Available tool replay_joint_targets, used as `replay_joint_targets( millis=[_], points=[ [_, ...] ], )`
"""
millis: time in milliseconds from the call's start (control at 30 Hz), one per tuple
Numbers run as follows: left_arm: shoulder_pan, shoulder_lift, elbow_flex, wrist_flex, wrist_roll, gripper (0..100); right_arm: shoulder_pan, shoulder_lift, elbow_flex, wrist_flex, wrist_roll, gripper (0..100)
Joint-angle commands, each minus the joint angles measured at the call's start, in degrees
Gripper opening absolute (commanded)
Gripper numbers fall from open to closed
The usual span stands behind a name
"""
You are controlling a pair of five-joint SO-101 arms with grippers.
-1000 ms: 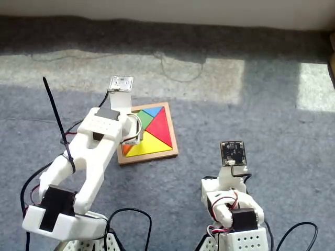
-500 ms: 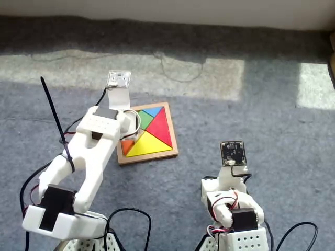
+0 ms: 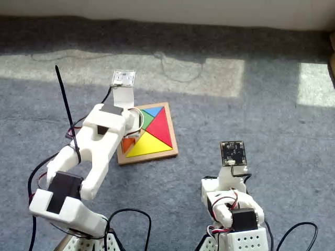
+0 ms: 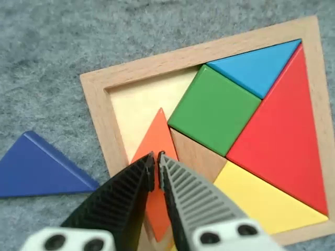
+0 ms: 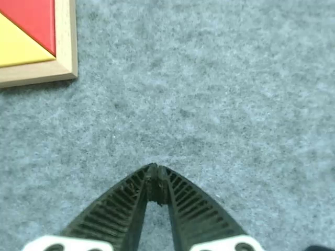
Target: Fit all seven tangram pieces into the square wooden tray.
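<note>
Shows left gripper, jaws pressed together, tips at orange parallelogram.
Shows wooden tray holding it, with green square and red triangle beyond the tips; right gripper closed too.

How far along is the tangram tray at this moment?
Done: the red triangle, yellow triangle, green square and light blue triangle lie flat in the wooden tray. In hand: the left gripper, shut, has its tips over the orange parallelogram in the tray's open part. Left: the dark blue triangle lies on the carpet beside the tray. The right gripper is shut over carpet.
</note>
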Motion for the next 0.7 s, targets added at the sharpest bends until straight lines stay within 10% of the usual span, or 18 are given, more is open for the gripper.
replay_joint_targets(
  millis=[0,667],
  points=[
    [3.7,1.2,-2.9,5.0,-4.3,6,0.7,-0.3,8.7,0.2,-0.4,0.9],
    [1.6,-20.2,10.7,5.3,-5.0,5,0.7,-0.3,8.7,0.2,-0.4,0.9]
  ],
)
